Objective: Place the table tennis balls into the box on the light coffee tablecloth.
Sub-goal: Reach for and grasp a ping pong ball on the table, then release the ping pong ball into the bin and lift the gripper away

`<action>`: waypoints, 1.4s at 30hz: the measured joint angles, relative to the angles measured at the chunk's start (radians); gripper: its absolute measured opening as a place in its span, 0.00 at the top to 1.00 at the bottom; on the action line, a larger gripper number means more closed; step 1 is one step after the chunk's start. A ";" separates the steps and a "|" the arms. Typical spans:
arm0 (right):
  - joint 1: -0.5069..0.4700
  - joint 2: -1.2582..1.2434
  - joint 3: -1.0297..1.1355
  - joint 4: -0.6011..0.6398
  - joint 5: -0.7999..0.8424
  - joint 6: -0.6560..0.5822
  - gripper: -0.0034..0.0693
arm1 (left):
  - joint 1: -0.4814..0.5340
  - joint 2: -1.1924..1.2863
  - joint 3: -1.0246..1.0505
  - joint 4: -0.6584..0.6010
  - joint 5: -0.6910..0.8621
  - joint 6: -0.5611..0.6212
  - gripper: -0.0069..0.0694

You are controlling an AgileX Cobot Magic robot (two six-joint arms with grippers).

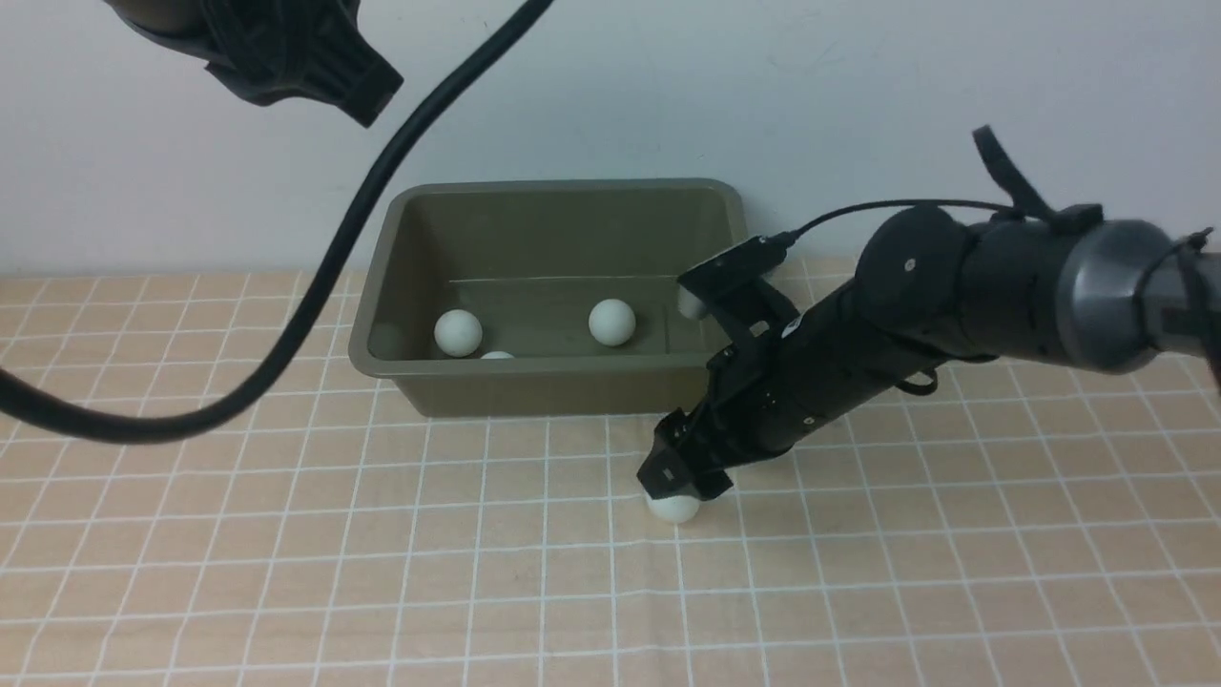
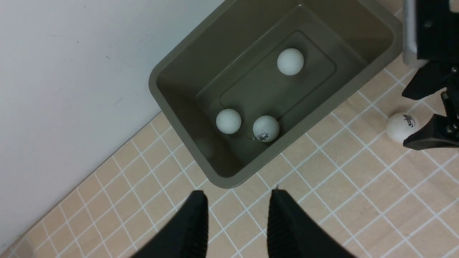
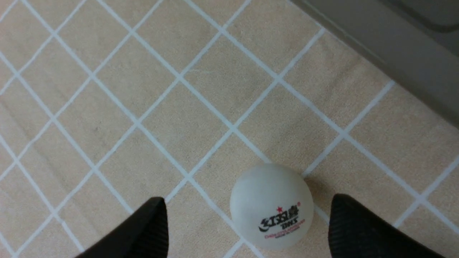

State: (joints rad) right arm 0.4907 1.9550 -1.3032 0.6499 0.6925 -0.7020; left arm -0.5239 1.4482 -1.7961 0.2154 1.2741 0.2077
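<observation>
Positioning my right gripper (image 1: 685, 485) low over the light coffee tablecloth (image 1: 382, 582), just right of centre in the front view, I have its jaws set wide and straddling one table tennis ball (image 1: 673, 509). This ball rests on the cloth between the two fingers (image 3: 143, 233), nearer one than the other. Cloth shows on both sides of it, so neither finger touches it. Its printed logo faces the right wrist camera. The ball lies just below the lower right corner of the box (image 1: 534, 393) in the front view, apart from the box wall. The box stands on the cloth at upper centre, close to the white wall (image 1: 858, 86). Three more balls lie on its floor. A plain ball (image 2: 228, 121) and a logo ball (image 2: 265, 128) sit just beside each other toward the left end, and a lone ball (image 2: 290, 61) sits right of centre. My left gripper (image 2: 238, 195) hangs high at the upper left of the front view, jaws drawn narrow, holding nothing.
</observation>
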 joint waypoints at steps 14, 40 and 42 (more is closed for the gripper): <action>0.007 0.090 -0.019 -0.008 -0.050 -0.002 0.38 | 0.000 0.000 0.000 0.000 0.000 0.000 0.67; -0.099 -0.043 -0.207 -0.130 -0.145 -0.101 0.48 | 0.000 0.000 0.000 -0.018 0.000 0.004 0.67; -0.102 -0.008 -0.228 -0.096 -0.145 -0.150 0.48 | 0.000 0.000 0.000 -0.029 0.000 0.004 0.67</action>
State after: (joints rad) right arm 0.3883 1.9470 -1.5316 0.5542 0.5474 -0.8520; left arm -0.5239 1.4482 -1.7961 0.1862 1.2741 0.2113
